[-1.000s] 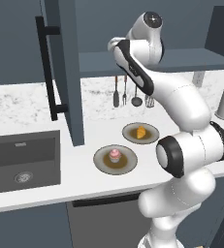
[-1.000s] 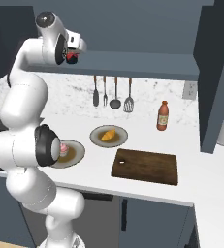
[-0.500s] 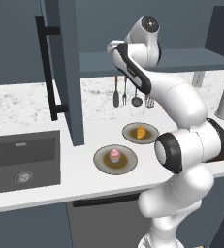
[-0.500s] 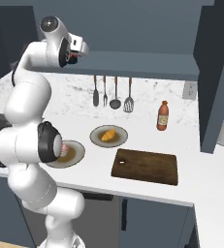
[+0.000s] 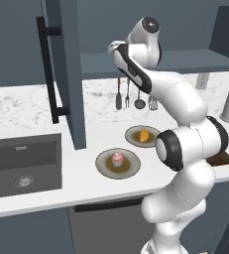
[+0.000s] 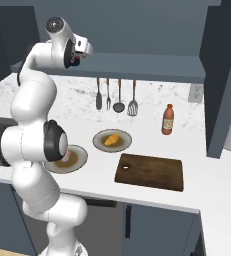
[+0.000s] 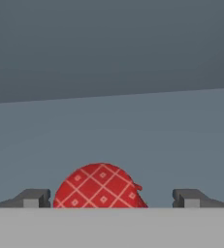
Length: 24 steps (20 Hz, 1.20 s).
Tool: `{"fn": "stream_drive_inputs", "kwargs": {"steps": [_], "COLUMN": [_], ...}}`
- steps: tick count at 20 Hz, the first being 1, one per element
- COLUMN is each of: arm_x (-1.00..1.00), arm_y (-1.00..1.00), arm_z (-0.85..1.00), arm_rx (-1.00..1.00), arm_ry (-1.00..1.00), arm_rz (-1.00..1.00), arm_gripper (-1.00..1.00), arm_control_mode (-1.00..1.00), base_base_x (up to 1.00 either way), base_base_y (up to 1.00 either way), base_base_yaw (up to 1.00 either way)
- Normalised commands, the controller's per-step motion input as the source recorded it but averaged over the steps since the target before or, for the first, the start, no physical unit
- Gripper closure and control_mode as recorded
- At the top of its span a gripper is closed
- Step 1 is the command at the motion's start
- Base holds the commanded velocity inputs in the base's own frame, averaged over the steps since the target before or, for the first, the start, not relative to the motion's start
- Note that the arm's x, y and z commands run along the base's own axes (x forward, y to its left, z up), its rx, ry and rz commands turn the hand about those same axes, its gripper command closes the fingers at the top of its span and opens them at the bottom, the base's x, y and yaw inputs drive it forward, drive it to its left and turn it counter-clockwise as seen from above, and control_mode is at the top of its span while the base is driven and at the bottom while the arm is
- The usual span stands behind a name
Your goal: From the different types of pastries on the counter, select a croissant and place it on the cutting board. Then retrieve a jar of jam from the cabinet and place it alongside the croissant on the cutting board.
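Orange-red bottle, hanging utensils, plates.

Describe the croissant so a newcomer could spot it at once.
Start at the white counter, below the utensils hanging on the wall. Two round plates sit there left of the dark cutting board. The croissant lies on the plate nearer the wall: small, golden-orange and curved, unlike the pink-frosted cupcake on the front plate.

The croissant, small and golden-orange, lies at the centre left of the right base view, left of the dark brown cutting board flat on the white bench. A red checked jar of jam sits bottom centre in the hand view. The cabinet door stands open at upper left of the left base view.
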Motion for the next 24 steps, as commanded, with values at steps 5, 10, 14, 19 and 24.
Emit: {"fn": "stream_drive_inputs", "kwargs": {"steps": [5,10,14,19,24], "arm_x": [0.0,0.0,-0.05,-0.59,-0.32], "arm_y": [0.17,0.09,0.0,-0.26,-0.08], "arm_z": [-0.1,-0.01,0.0,0.09,-0.02], "arm_rx": [0.0,0.0,0.0,0.0,0.0], "arm_ry": [0.01,0.0,0.0,0.0,0.0], "arm_rz": [0.0,0.0,0.0,0.0,0.0], "arm_gripper": [1.0,1.0,1.0,1.0,1.0], "arm_control_mode": [-1.0,-1.0,-1.0,-1.0,-1.0], "base_base_x": [0.0,0.0,0.0,0.0,0.0], "base_base_y": [0.0,0.0,0.0,0.0,0.0], "base_base_yaw": [0.0,0.0,0.0,0.0,0.0]}}
